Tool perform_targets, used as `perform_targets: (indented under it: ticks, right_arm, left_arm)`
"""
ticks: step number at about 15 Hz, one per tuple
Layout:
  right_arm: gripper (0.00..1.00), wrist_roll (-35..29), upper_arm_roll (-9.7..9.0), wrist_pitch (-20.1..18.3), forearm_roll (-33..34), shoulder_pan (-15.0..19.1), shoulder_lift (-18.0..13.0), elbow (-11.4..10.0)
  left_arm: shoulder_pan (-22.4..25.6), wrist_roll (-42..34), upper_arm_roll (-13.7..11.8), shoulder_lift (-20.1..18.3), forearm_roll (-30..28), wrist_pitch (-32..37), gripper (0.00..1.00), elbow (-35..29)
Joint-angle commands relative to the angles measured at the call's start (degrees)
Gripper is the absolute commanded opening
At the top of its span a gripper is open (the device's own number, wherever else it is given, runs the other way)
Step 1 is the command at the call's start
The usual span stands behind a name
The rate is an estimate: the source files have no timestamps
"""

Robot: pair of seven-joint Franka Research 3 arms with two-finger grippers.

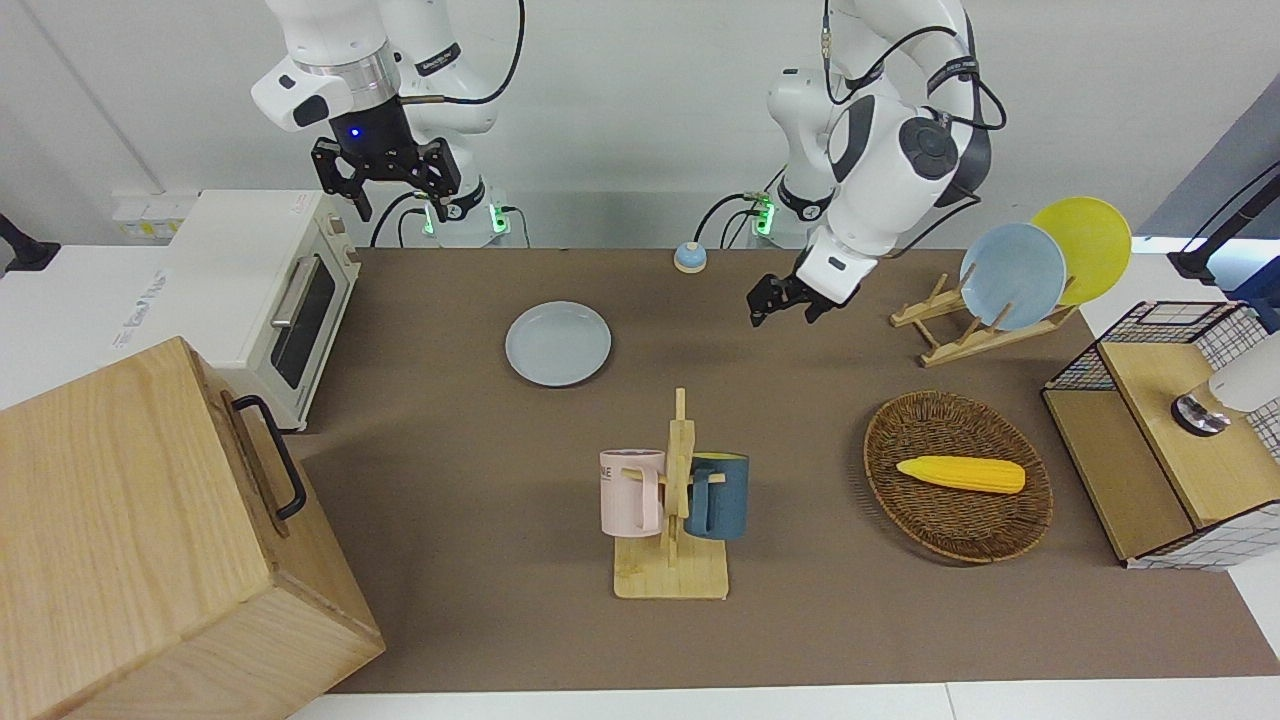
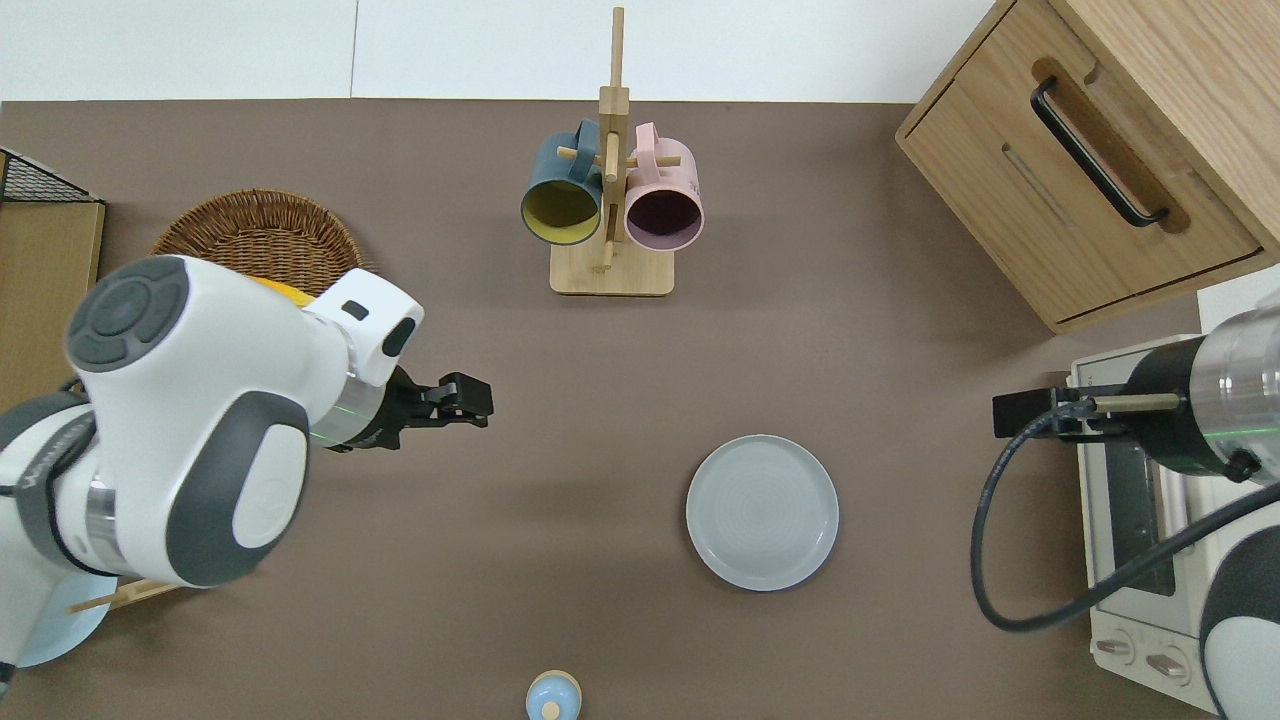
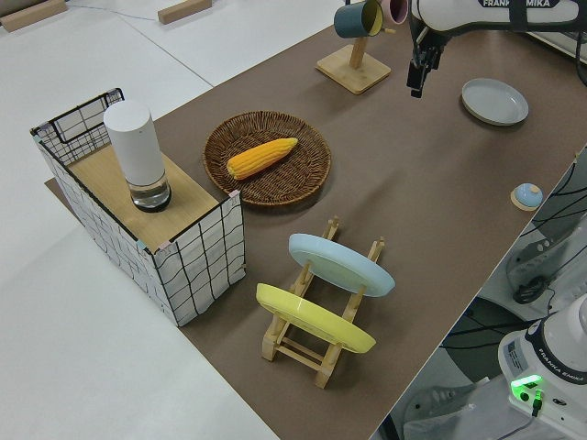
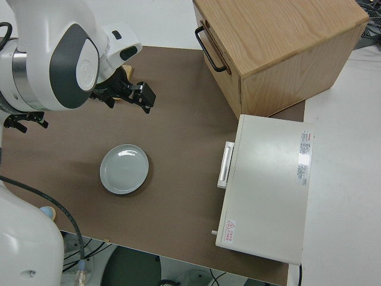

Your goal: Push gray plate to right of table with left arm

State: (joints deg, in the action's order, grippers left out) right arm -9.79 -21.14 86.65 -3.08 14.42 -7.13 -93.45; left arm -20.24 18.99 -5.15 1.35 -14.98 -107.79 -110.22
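The gray plate [image 1: 558, 343] lies flat on the brown table [image 1: 460, 480], on the right arm's half and near the robots. It also shows in the overhead view [image 2: 762, 512], the left side view [image 3: 494, 100] and the right side view [image 4: 124, 169]. My left gripper [image 1: 783, 310] is up in the air, well apart from the plate. In the overhead view [image 2: 483, 403] it is over bare table between the wicker basket and the plate. It holds nothing. My right arm is parked, its gripper [image 1: 397, 205] open.
A mug rack [image 2: 610, 200] with two mugs stands farther from the robots than the plate. A wicker basket with corn [image 1: 958, 475], a plate rack [image 1: 1010, 275] and a wire crate [image 1: 1170, 430] are at the left arm's end. A toaster oven [image 1: 270, 290] and a wooden cabinet [image 1: 150, 540] are at the right arm's end. A small blue knob [image 1: 689, 257] sits near the robots.
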Motion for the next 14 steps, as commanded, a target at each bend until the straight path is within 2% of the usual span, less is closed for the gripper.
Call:
perform_targets:
  ticks: [1,6,8,10,13,14]
  right_arm:
    - [0.996,-0.6,-0.83,0.0,-1.2,1.4,-1.6,-1.6]
    - [0.996,-0.6,-0.83,0.0,-1.2,1.4,-1.6,-1.6]
    - [0.996,-0.6,-0.83,-0.1,-1.2,1.4,-1.6,-1.6]
    - [0.996,-0.6,-0.83,0.0,-1.2,1.4,-1.6,-1.6]
    - [0.996,-0.6,-0.83,0.0,-1.2,1.4,-1.6,-1.6]
    - [0.996,-0.6,-0.83,0.0,-1.2,1.4,-1.6,-1.6]
  left_arm:
    - [5.8,-6.4,1.2,-1.3,1.7,1.8,0.99,1.2]
    - [9.6,-10.9,3.4,-4.7,12.9,3.8,0.99,1.4]
    - [10.6,-10.9,3.2,-5.4,13.5,6.6,0.99,2.2]
    - [12.7,-10.9,4.4,-5.5,13.5,10.2,0.99,6.0]
    - [17.9,-10.9,9.5,-5.5,13.6,13.6,0.99,11.0]
    - [18.8,-10.9,10.5,-5.5,13.6,14.1,0.99,11.5]
